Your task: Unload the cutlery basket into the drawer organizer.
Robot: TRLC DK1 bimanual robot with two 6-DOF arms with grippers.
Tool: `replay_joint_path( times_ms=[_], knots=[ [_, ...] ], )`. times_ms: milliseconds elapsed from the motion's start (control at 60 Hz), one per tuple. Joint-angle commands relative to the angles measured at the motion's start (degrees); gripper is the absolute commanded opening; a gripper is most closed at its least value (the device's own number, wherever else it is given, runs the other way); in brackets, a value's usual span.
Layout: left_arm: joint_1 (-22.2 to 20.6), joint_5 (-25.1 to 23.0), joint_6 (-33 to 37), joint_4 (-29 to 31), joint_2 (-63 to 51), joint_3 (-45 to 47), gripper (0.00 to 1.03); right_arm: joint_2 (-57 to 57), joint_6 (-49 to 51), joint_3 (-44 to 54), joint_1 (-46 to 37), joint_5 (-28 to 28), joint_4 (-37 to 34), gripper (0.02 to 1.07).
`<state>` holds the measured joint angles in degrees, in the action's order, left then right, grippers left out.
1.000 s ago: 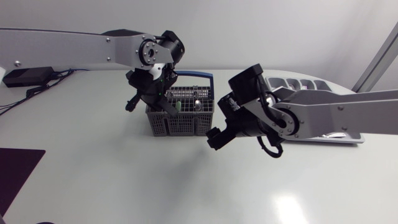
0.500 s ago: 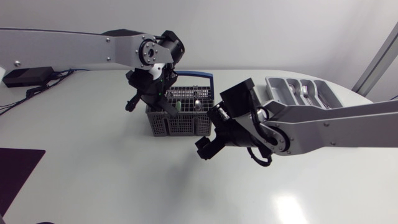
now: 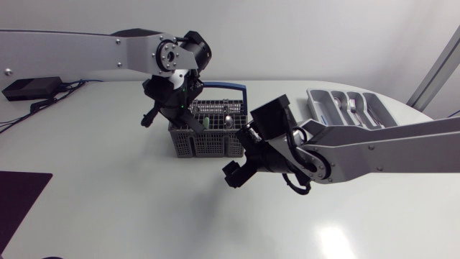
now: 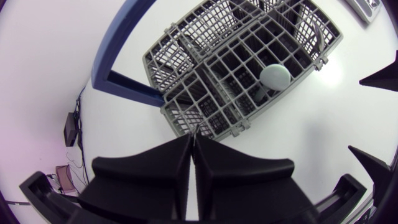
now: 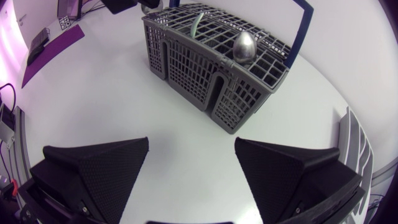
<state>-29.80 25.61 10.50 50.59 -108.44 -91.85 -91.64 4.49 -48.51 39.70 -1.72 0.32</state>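
The grey cutlery basket with a blue handle stands mid-table. A spoon stands in it bowl up, also seen as the spoon beside a greenish utensil. My left gripper hangs shut over the basket's left end. In the left wrist view the left gripper has its fingers pressed together, with nothing seen between them. My right gripper is open just in front of the basket. The right gripper faces the basket's side wall. The grey drawer organizer lies back right with cutlery in it.
A black box with cables sits at the back left. A dark purple mat lies at the front left corner. Bare white table spreads in front of the basket. My right arm's long link runs close in front of the organizer.
My right arm has shifted slightly left, its gripper still just in front of the basket. My left arm has risen slightly over the basket, still shut.
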Motion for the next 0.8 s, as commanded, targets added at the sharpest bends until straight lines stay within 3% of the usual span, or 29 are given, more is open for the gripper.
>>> replay_joint_path(
  times_ms=[0,783],
  knots=[
    [-0.34,-0.12,0.31,1.27,1.74,-0.08,0.04,-0.91,-0.27,1.93,0.46,-0.39,0.74,1.02],
    [-0.61,-1.17,0.4,3.03,5.0,-1.84,0.04,-0.39,0.25,2.72,0.9,-0.83,1.27,1.02]
  ],
)
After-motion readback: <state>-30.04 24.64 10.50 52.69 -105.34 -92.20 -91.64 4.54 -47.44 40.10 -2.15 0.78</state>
